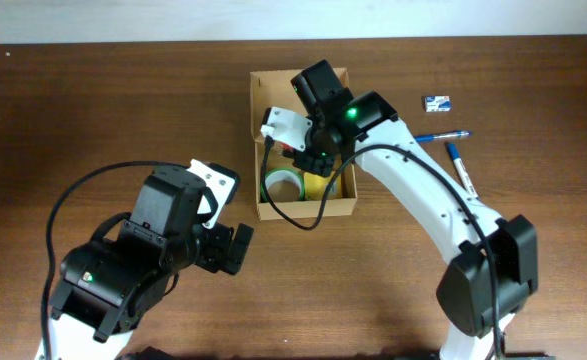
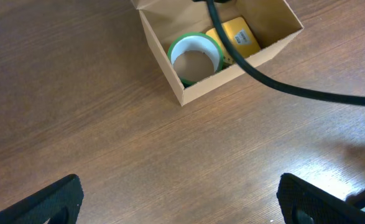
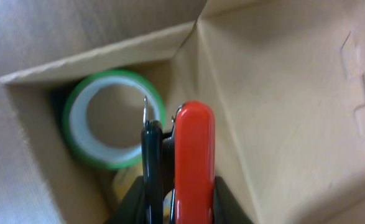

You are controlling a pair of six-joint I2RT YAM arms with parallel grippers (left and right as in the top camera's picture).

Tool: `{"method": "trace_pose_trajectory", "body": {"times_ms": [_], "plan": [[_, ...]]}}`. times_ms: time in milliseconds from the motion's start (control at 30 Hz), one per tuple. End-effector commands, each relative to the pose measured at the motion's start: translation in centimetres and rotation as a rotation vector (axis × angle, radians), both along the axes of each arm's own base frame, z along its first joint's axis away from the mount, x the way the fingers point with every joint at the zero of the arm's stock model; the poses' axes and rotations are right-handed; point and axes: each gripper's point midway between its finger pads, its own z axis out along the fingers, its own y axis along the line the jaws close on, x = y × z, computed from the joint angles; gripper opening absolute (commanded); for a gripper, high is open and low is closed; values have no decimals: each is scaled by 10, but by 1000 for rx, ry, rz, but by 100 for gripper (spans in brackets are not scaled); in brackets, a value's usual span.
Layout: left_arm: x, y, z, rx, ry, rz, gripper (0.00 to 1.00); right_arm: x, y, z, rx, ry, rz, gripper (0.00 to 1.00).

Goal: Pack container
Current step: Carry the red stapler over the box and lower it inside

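The container [image 1: 303, 209], an open brown cardboard box, sits at the table's middle. It also shows in the left wrist view [image 2: 170, 78] and the right wrist view [image 3: 275, 87]. Inside lie a green tape roll [image 1: 283, 184] [image 2: 194, 41] [image 3: 83, 146] and a yellow item [image 1: 318, 187] [image 2: 238, 36]. My right gripper [image 1: 308, 150] [image 3: 179, 186] is above the box, shut on a red and black stapler-like item [image 3: 193, 149]. My left gripper [image 1: 231, 248] [image 2: 179, 193] is open and empty over bare table, in front of and left of the box.
Two blue pens [image 1: 441, 136] [image 1: 461, 168] and a small blue-white item [image 1: 437, 102] lie on the table right of the box. The right arm's black cable [image 2: 281, 87] hangs across the middle of the box's front edge.
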Motion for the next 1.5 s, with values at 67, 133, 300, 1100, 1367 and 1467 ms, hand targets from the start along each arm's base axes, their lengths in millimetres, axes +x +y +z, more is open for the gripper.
{"method": "trace_pose_trajectory", "body": {"times_ms": [67,133,300,1100,1367,1467], "plan": [[-1,-2,10,-17,-29,-20,99,14,8,-10,-15,-40,30,4],[-1,-2,10,-17,-29,-20,100,16,8,-17,-23,-34,28,4],[-1,-2,10,-17,-29,-20,99,17,9,-32,-38,-11,30,4],[-1,-2,10,-17,-29,-20,100,20,14,-80,-155,-35,341,4],[-1,-2,10,-17,-29,-20,100,30,20,-84,-140,-70,338,6],[-1,-2,10,-17,-29,-20,100,30,20,-86,-142,-66,337,16]]}}
